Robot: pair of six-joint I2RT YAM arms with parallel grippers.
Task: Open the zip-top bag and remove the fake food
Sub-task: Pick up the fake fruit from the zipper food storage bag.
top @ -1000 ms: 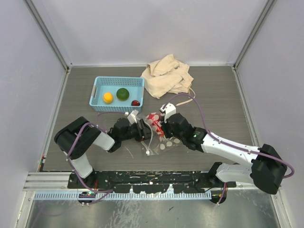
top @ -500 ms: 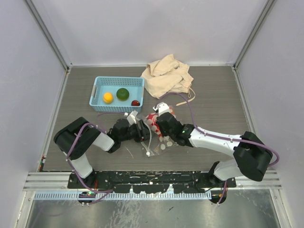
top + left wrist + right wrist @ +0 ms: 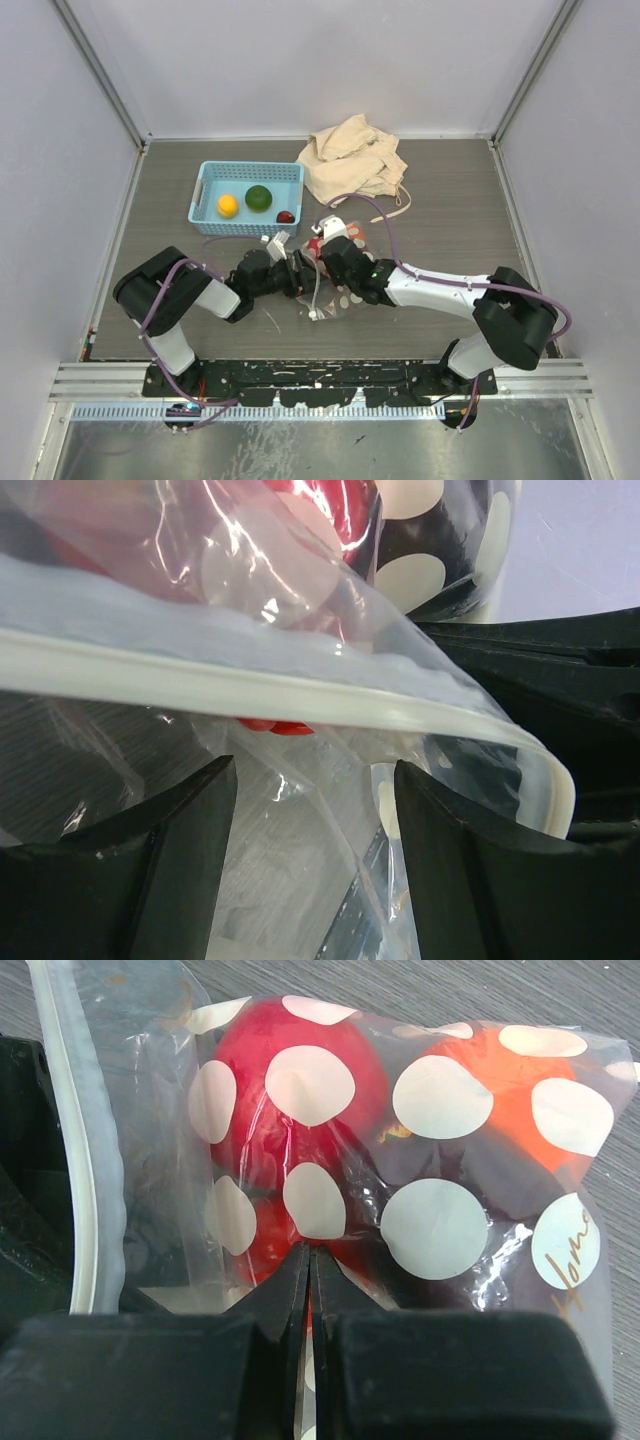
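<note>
In the top view, the left gripper (image 3: 297, 274) is laid low on the table at 9 o'clock of the zip-top bag (image 3: 345, 298). In its wrist view the left gripper (image 3: 315, 770) is seen with its jaws held apart, and the bag's white zip strip (image 3: 250, 685) and loose clear film are draped across the gap. At 10 o'clock of the bag, a light blue basket (image 3: 247, 166) is set, in which a yellow piece (image 3: 228, 205), a green piece (image 3: 259, 197) and a dark maroon piece (image 3: 286, 216) are kept. The bag is spread near the table's middle, touched by both grippers. Its film is clear, crinkled and printed with large white dots. Fake food (image 3: 290, 1080) is enclosed in it: a glossy red piece at 11 o'clock in the right wrist view and an orange piece (image 3: 520, 1090) at 1 o'clock. The right gripper (image 3: 309, 1250) is closed tight, with the bag's film apparently pinched between its fingers. A beige cloth bag (image 3: 350, 160) is heaped at 12 o'clock.
</note>
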